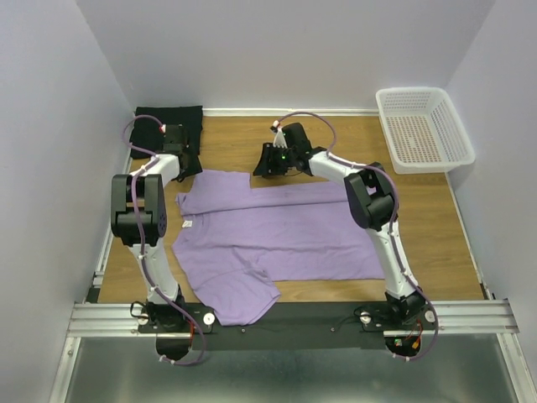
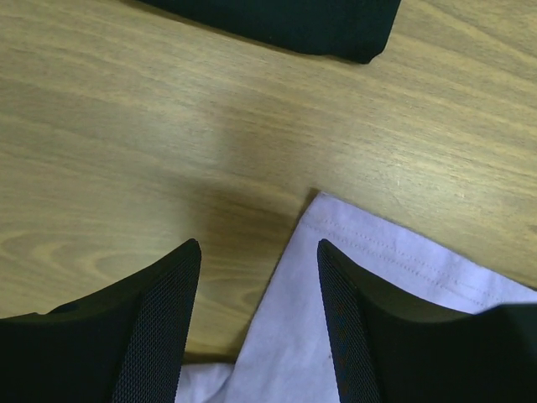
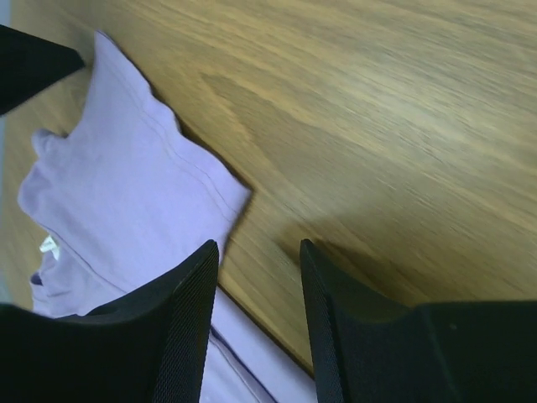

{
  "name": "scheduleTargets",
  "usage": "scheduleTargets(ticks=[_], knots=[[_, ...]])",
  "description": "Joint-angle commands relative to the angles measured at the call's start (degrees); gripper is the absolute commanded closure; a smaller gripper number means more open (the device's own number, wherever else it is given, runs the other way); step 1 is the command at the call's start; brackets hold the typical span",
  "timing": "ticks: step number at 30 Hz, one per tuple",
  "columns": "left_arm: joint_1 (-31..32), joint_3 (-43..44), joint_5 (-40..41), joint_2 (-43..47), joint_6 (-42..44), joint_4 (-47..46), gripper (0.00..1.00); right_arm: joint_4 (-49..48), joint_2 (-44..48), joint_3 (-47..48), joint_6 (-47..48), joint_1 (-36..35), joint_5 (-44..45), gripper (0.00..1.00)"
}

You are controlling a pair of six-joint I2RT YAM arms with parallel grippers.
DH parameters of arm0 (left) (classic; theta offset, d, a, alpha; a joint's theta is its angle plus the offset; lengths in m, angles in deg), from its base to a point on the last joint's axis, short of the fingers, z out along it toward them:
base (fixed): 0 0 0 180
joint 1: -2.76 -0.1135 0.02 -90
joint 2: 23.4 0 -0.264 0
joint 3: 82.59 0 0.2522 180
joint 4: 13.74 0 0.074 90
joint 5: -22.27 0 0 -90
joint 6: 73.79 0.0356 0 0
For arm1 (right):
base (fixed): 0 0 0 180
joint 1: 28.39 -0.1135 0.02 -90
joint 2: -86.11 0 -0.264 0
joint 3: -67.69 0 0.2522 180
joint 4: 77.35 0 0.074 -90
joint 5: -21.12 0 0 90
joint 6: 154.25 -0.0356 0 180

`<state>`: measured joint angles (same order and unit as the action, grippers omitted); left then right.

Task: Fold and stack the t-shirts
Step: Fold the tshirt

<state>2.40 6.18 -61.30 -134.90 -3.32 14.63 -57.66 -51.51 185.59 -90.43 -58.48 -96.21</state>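
Observation:
The lavender t-shirt [image 1: 285, 231] lies spread out flat in the middle of the table, one sleeve hanging toward the near edge. The black t-shirt [image 1: 169, 122] sits folded at the back left. My left gripper [image 1: 190, 167] is low at the lavender shirt's far left corner [image 2: 377, 260], jaws open astride its hem, the black t-shirt [image 2: 285, 21] beyond. My right gripper [image 1: 265, 164] hovers at the shirt's far edge, open. Its left finger is over the lavender cloth [image 3: 126, 193]; bare wood shows in the gap between the fingers [image 3: 323, 327].
A white perforated basket [image 1: 424, 128] stands at the back right corner. White walls close in the table on three sides. A dark shape [image 3: 29, 59] shows at the top left of the right wrist view.

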Motion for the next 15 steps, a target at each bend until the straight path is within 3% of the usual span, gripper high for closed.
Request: scheduleTargets(ticks=[1,15], knots=[[1.8,1.9,-2.0,-2.2,0.6,-0.1,0.34,-1.3,-4.6,3.3,-2.7,-1.4,-1.8,0.49],[2.1,2.3,-1.8,-5.2,0.8,0.1,0.36,-1.5,-10.2,7.1,-4.2,-3.9,-2.0,0.61]])
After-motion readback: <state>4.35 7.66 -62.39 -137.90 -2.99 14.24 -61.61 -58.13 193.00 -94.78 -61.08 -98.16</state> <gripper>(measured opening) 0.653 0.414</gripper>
